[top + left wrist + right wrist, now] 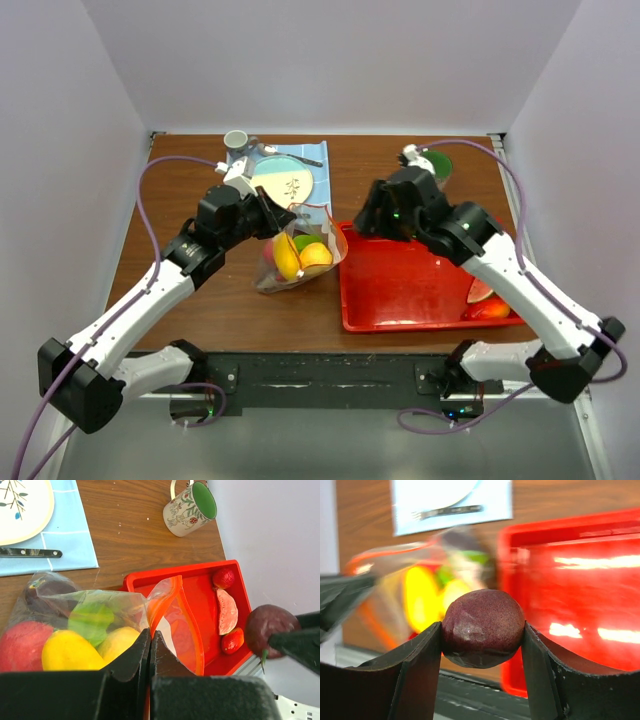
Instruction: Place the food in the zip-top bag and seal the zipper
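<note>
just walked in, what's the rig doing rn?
Bagging food. The left gripper is shut on the bag at its mouth edge, holding it open beside the red tray. The right gripper holds a dark purple fruit in the air near the bag, not yet in. Yellow, green and red pieces are already inside; three pieces lie in the tray. Zipper unsealed.

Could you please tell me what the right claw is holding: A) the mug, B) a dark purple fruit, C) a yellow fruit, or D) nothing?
B: the right wrist view shows the right claw shut on a dark purple fruit, one finger on each side.
</note>
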